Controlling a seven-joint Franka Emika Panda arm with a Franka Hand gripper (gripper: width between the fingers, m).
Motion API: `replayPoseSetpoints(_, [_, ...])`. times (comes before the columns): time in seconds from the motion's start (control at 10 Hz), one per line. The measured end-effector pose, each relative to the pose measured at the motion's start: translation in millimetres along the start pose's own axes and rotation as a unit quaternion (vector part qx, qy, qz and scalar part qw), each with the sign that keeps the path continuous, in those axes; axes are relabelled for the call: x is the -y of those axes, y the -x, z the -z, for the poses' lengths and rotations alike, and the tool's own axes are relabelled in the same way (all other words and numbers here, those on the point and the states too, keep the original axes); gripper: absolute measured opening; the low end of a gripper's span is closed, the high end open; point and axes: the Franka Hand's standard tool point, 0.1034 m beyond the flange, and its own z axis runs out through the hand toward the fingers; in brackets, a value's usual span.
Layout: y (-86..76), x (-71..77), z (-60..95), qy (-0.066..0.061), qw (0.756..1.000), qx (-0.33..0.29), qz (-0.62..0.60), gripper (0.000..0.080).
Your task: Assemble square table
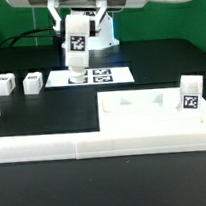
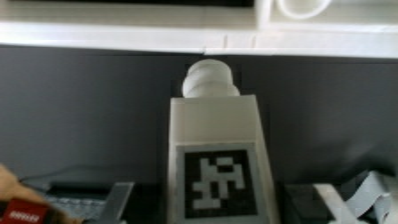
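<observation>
Clamping a tagged leg point(image 1: 76, 53) point(image 2: 217, 130) between its fingers point(image 2: 111, 198), the end effector point(image 1: 74, 31) is seen closed on that part above the marker board point(image 1: 114, 76); the leg's base seems just clear of the board, though this is hard to judge. The square tabletop point(image 1: 152, 115) is laid on the worktop point(image 1: 32, 122) well apart from the end effector, with a second leg point(image 1: 191, 92) stood at its edge. A third leg point(image 1: 32, 83) and a fourth leg point(image 1: 4, 85) are set off to the end effector's side.

tabletop point(image 1: 152, 115): white, raised rim, flat, exterior view's right | left legs point(image 1: 4, 85), point(image 1: 32, 83): lying apart | right leg point(image 1: 192, 93): upright by tabletop, tag showing | held leg point(image 1: 76, 51): upright, tagged, clamped in gripper point(image 1: 73, 31)
</observation>
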Motion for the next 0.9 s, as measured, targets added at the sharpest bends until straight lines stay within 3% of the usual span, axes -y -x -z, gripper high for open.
replayPoseSetpoints(0.1, [3.7,0.0,-1.5,0.013,0.999,-0.03,0.008,0.029])
replayPoseSetpoints(0.2, [16.6,9.0,-9.9,-0.005,1.0,-0.007,0.011,0.029])
replayPoseSetpoints(0.5, [18.8,29.9,-9.6,-0.028,0.999,0.013,0.017,0.029])
replayPoseSetpoints(0.7, [14.8,64.3,-1.5,-0.062,0.997,0.04,0.009,0.029])
replayPoseSetpoints(0.8, [9.1,78.5,2.9,-0.072,0.996,0.05,0.014,0.029])
replayPoseSetpoints(0.9, [9.4,69.0,0.5,-0.061,0.997,0.043,0.017,0.029])
